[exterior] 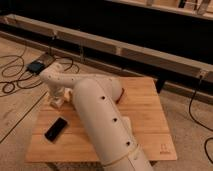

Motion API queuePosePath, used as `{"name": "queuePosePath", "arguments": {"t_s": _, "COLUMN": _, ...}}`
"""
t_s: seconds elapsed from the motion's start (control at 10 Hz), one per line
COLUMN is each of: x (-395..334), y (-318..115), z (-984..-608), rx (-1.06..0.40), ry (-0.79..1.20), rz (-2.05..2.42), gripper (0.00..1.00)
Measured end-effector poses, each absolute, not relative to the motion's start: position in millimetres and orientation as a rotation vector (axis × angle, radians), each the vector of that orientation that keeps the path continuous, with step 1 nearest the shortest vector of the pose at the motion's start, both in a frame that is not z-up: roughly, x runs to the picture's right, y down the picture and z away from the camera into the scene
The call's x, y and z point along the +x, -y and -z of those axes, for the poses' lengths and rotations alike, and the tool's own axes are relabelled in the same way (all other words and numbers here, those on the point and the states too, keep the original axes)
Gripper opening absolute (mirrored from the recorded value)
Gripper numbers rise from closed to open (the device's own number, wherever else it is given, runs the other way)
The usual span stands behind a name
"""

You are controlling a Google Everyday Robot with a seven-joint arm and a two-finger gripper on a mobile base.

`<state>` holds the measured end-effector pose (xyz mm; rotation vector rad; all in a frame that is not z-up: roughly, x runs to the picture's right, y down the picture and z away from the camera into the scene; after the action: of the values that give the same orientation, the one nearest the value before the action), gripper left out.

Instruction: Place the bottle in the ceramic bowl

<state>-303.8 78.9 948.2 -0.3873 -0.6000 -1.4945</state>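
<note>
My gripper (56, 99) hangs at the end of the cream-white arm (100, 120), over the far left part of the wooden table (145, 107), near its left edge. The arm crosses the table from the front to the left. I cannot make out the bottle; nothing I can identify as it shows near the gripper. The ceramic bowl is not in view; it may be hidden behind the arm. A small dark reddish edge (121, 95) peeks out from behind the arm at mid-table, and I cannot tell what it is.
A flat black rectangular object (56, 129) lies on the table's front left. Cables (15, 75) and a small dark box (36, 66) lie on the floor to the left. A long low rail (130, 50) runs behind the table.
</note>
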Motion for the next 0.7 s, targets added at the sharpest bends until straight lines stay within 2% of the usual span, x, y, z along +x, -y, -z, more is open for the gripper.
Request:
{"name": "queuePosePath", "arguments": {"t_s": 0.3, "x": -310, "y": -78, "z": -941, "rx": -0.367, "ry": 0.607, "rz": 1.507, "gripper": 0.52}}
{"name": "queuePosePath", "arguments": {"t_s": 0.4, "x": -309, "y": -70, "z": -934, "rx": -0.344, "ry": 0.6, "rz": 1.516, "gripper": 0.29}}
{"name": "queuePosePath", "arguments": {"t_s": 0.6, "x": -308, "y": -60, "z": -920, "rx": -0.316, "ry": 0.592, "rz": 1.529, "gripper": 0.08}}
{"name": "queuePosePath", "arguments": {"t_s": 0.7, "x": -307, "y": -56, "z": -913, "rx": -0.302, "ry": 0.586, "rz": 1.535, "gripper": 0.01}}
